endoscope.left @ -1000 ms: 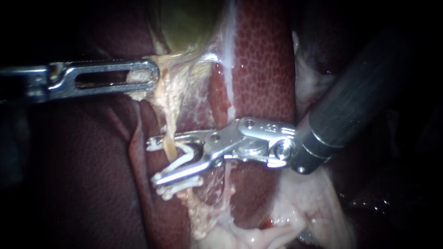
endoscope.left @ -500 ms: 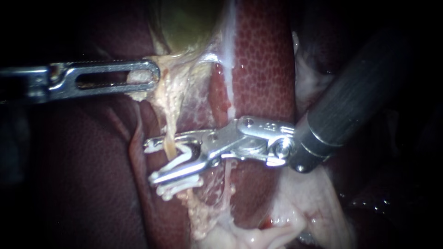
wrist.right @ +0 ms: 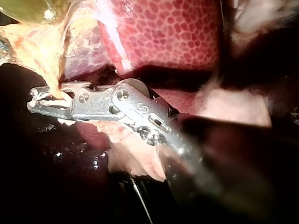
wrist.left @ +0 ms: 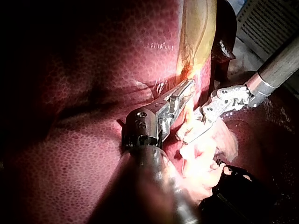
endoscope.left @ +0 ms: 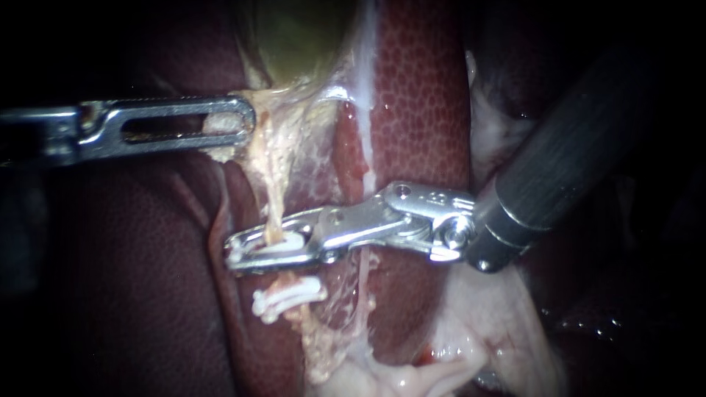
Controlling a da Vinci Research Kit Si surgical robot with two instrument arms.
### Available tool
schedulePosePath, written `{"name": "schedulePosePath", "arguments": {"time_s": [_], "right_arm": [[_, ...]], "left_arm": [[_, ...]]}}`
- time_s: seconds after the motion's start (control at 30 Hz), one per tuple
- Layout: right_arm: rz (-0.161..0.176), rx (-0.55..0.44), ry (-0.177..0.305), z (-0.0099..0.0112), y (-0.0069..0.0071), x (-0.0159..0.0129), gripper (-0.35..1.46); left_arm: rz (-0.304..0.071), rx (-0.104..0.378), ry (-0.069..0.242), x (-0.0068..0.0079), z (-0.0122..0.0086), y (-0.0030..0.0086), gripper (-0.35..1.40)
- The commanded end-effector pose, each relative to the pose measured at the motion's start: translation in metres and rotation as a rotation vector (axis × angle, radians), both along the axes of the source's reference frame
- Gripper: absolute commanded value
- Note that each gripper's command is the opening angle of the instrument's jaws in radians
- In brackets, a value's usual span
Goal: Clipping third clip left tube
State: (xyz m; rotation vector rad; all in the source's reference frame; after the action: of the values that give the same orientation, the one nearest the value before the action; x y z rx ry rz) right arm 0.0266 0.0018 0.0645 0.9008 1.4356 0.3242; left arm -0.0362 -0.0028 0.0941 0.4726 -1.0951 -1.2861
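The right instrument [endoscope.left: 235, 250] is seen with its jaws brought almost fully together on a white clip [endoscope.left: 283, 248], and the clip is wrapped round the left tube [endoscope.left: 273, 213]. The tube is crossed at a right angle, judged to be so that the clip can be pressed flat across its whole width. The shaft is brought in from 2 o'clock, which keeps it off the tissue being worked on.

At 6 o'clock from these jaws, a little way down the same tube, another clip [endoscope.left: 288, 300] is found already seated. A short bare stretch of tube is left between the two, presumably so that they do not foul each other.

At 11 o'clock from the clipping site, the left instrument [endoscope.left: 244, 121] is held with its slotted jaws closed on pale tissue [endoscope.left: 215, 121] just under the gallbladder [endoscope.left: 301, 37]. This tissue is pulled toward 9 o'clock, and by that pull the tube appears to be drawn straight and lifted clear of the liver [endoscope.left: 419, 110]. The squeeze is judged near complete. Whether the clip has latched cannot be told from these views.
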Motion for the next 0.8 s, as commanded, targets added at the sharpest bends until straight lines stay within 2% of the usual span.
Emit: {"name": "schedulePosePath", "arguments": {"time_s": [0.03, 0.13, 0.8], "right_arm": [[-0.001, 0.000, 0.000, 0.0000, 0.0000, 0.0000, -0.17], [-0.002, 0.000, 0.001, 0.0000, 0.0000, 0.0000, -0.34], [-0.015, 0.019, -0.012, 0.0002, 0.0000, -0.0003, -0.35]], "left_arm": [[0.000, 0.000, 0.000, 0.0000, 0.0000, 0.0000, -0.16], [0.000, 0.000, 0.000, 0.0000, 0.0000, 0.0000, -0.16], [0.000, 0.000, 0.000, 0.0000, 0.0000, 0.0000, -0.16]]}}
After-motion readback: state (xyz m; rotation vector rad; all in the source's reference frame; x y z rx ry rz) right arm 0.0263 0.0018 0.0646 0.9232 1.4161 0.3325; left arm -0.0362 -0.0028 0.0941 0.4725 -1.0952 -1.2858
